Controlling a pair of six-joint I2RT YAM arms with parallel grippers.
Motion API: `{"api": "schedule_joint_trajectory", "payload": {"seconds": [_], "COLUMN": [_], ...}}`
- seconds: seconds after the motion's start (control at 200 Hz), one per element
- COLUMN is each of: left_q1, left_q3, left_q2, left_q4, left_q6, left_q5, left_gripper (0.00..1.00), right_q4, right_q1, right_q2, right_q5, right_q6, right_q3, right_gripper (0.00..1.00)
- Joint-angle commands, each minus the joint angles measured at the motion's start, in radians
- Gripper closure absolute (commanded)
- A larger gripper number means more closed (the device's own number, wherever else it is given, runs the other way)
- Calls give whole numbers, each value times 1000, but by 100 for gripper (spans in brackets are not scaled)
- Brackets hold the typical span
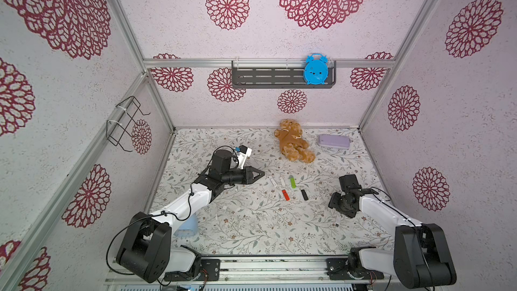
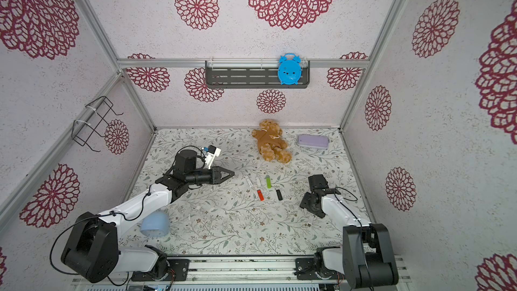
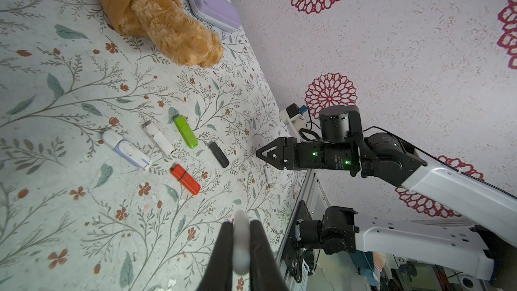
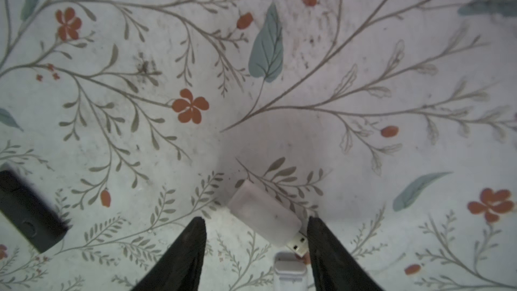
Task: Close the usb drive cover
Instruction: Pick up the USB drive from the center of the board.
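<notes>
1. Task item: open white usb drive (image 4: 263,214) lies flat on the floral table (image 1: 251,233), its metal connector (image 4: 297,243) bare. The ribbed white cover (image 4: 289,268) lies just beside the connector tip, not on it.
2. The right gripper (image 4: 256,221) points down over it with fingers (image 4: 193,244) spread, one on each side of the drive, clamping nothing. One finger is close to the connector; contact unclear.
3. In both top views the right arm (image 1: 375,211) has its wrist at 3 o'clock of the black drive (image 1: 304,194). The open drive can't be made out there.
4. The left gripper (image 3: 240,223) is closed on a small white piece (image 3: 241,250), too blurred to identify. It sits at 9 o'clock of the drive row, tips pointing to 3 o'clock.
5. Row, 9 to 3 o'clock: white-and-lilac drive (image 3: 127,149), plain white drive (image 3: 158,139), green drive (image 1: 293,182), then the black one. The red drive (image 1: 285,195) is at 6 o'clock of the plain white one. All look capped.
6. The teddy bear (image 1: 293,141) is at 12 o'clock of the row and the purple case (image 1: 334,141) at 1 o'clock, near the back corner.
</notes>
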Motion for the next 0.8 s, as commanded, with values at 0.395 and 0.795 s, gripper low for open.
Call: {"api": "schedule_joint_trajectory", "payload": {"seconds": [0.395,0.795], "left_q1": [4,4], "left_q3": [20,24], "left_q2": [1,-3], "left_q4": [3,6], "left_q6": [19,17], "left_q5": [7,2], "left_gripper": [92,92], "right_q4": [-51,73], "right_q1": [64,-43], "right_q2": [-48,81], "right_q5": [137,-68], "right_q6": [-13,-57], "right_q3": [89,15], "right_gripper": [40,37]}}
